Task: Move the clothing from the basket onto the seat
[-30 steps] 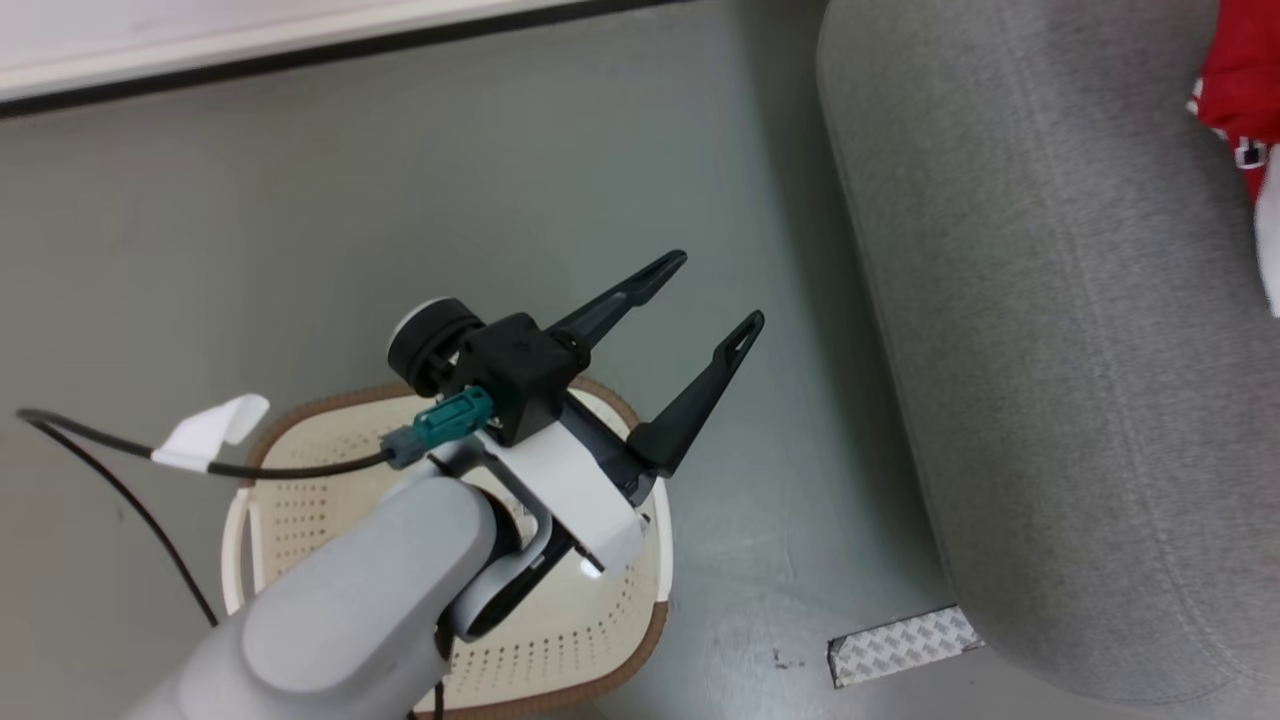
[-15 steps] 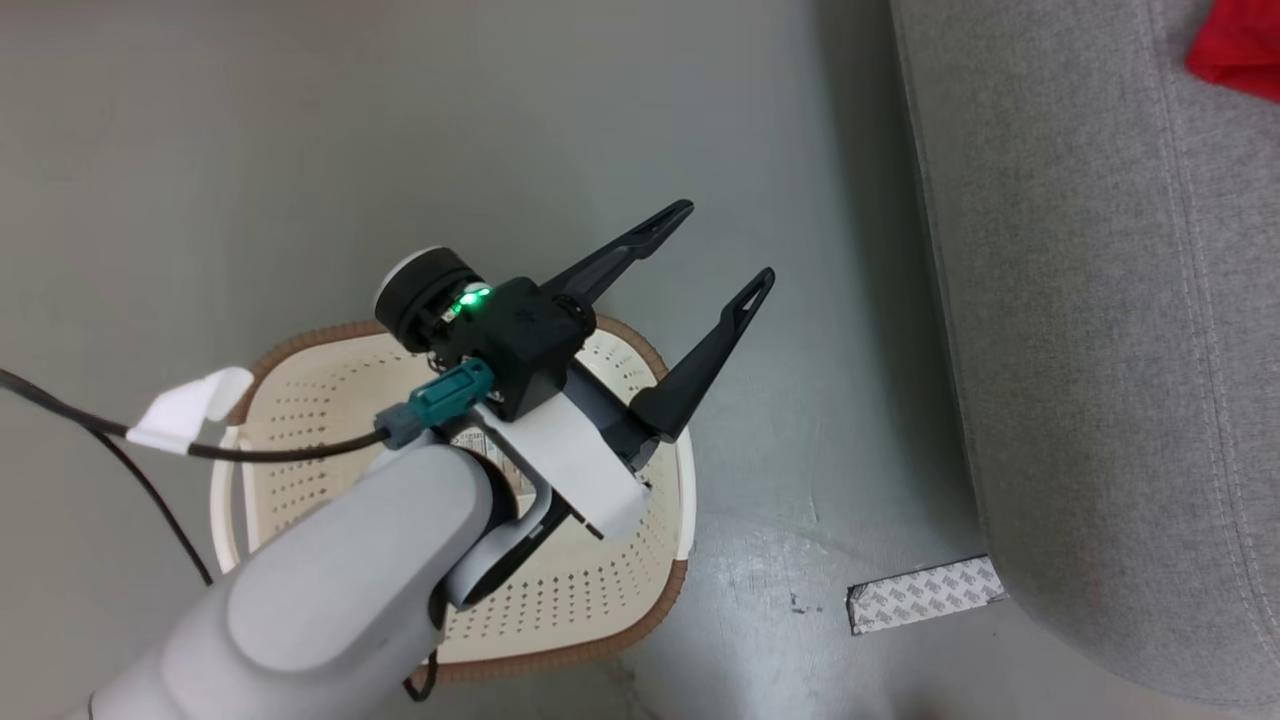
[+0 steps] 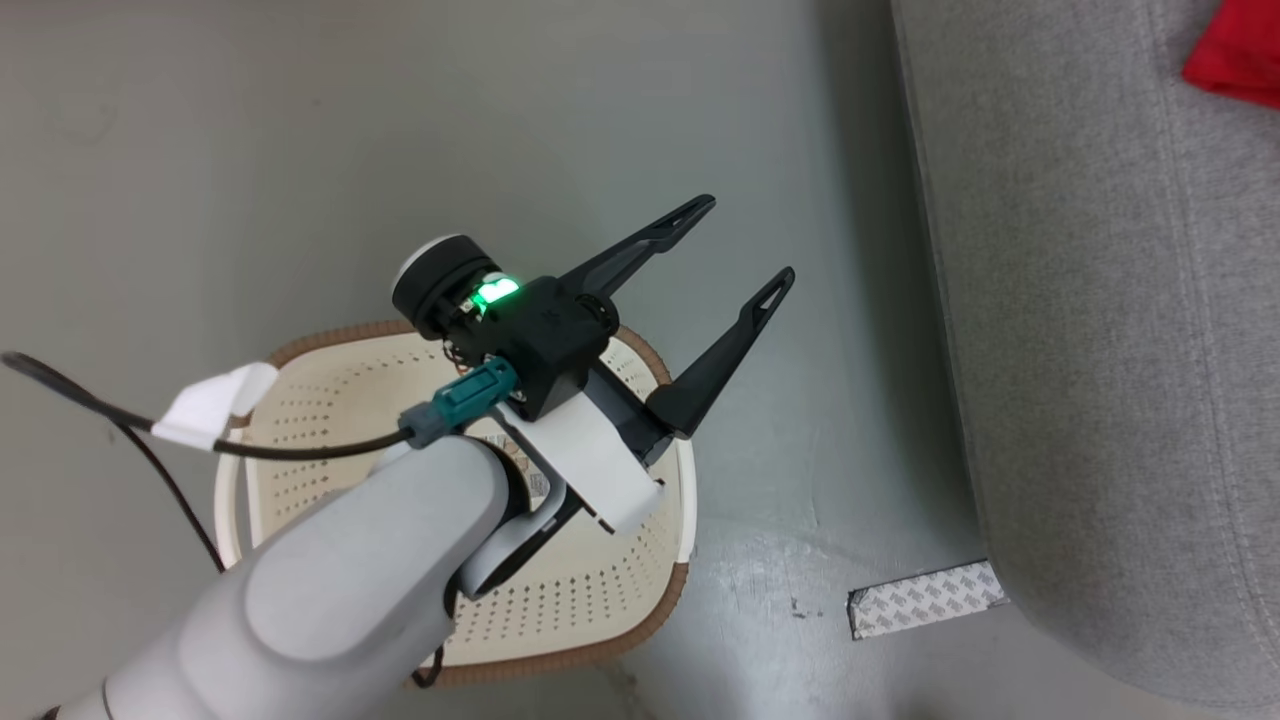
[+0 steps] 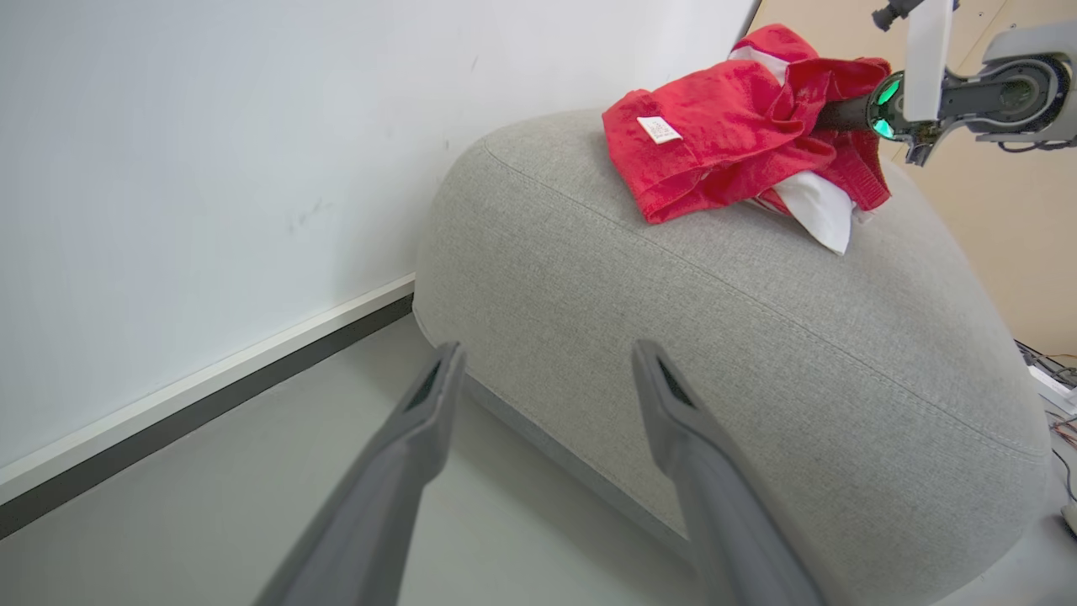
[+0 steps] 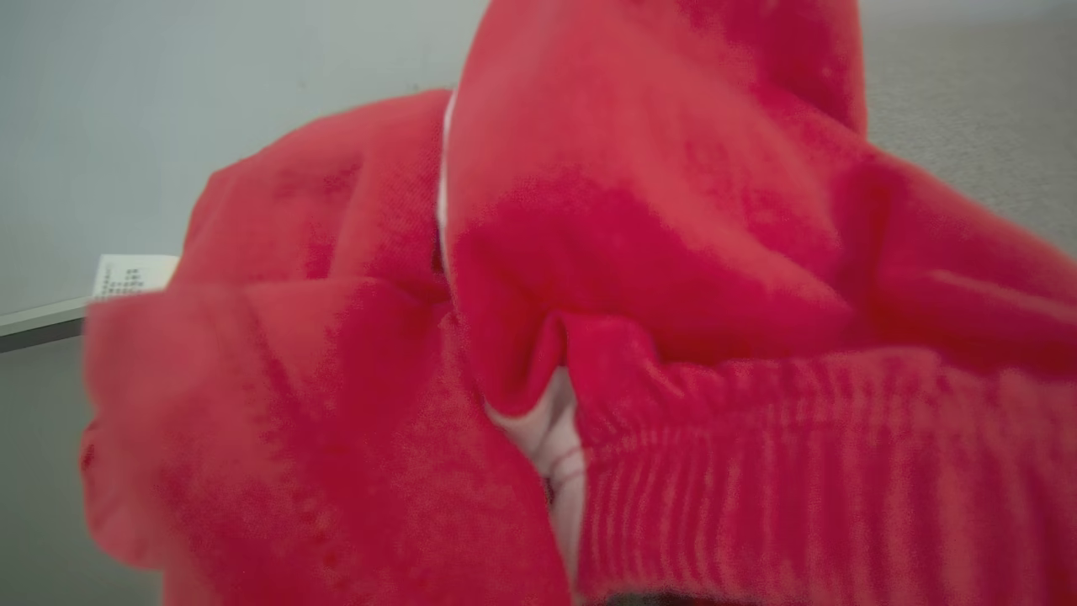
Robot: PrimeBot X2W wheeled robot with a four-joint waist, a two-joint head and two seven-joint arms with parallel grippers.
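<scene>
The red clothing (image 4: 715, 143) lies bunched on top of the light grey seat (image 4: 715, 337), its white label showing. In the head view only a red corner of the clothing (image 3: 1240, 50) shows at the top right of the seat (image 3: 1100, 350). My right gripper (image 4: 833, 114) reaches into the clothing from the right, its fingers buried in the folds. Red clothing (image 5: 673, 252) lies close before the right wrist camera. My left gripper (image 3: 745, 240) hangs open and empty above the cream basket (image 3: 290, 480), pointing at the seat. The same left gripper (image 4: 547, 349) holds nothing.
The basket stands on the grey floor left of the seat. A patch of patterned tape (image 3: 925, 595) lies on the floor by the seat's lower edge. A black cable with a white tag (image 3: 210, 415) trails from my left arm. A white wall with a dark baseboard (image 4: 210, 396) runs behind the seat.
The head camera turned between the earliest frame and half a second ago. A green light came on at the left wrist. Since then the left gripper has drifted slightly right.
</scene>
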